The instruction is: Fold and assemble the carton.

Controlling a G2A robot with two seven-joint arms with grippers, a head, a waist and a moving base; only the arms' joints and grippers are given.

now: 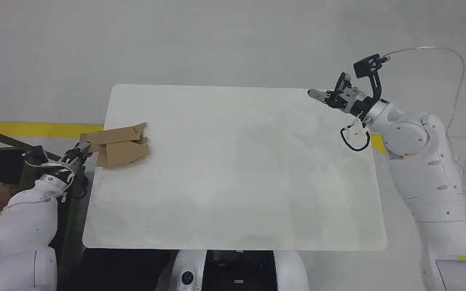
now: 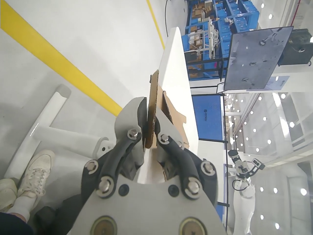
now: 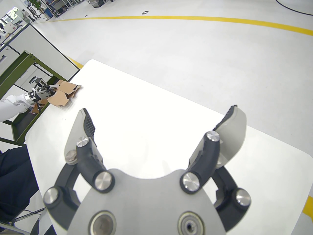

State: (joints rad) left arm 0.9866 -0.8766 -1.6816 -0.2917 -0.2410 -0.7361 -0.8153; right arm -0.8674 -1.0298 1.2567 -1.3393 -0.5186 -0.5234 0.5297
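At the middle left of the top view, the left gripper (image 1: pixel 79 154) sits just off the left edge of the table (image 1: pixel 240 182). Its jaws are clamped on the flattened cardboard carton (image 1: pixel 120 145). The left wrist view shows the grip closely: both pads pinch a corrugated edge of the carton (image 2: pixel 153 94), which stands on end between them.

The carton lies on the table's left margin, partly overhanging the edge toward the left gripper. It is folded over into layers, with several flaps. Its long axis runs roughly across the frame, from the held end inward over the table.

Farther right, the broad middle of the table separates the 2 arms. At the upper right of the top view, the right gripper (image 1: pixel 324 96) hangs near the table's far right corner, well apart from the carton. Its jaws are spread wide and hold nothing, as the right wrist view shows, with the carton (image 3: pixel 62 94) far beyond them.

The left arm is by far the nearer. My judgement is that the right gripper must cross the table leftward before any fold with both arms.
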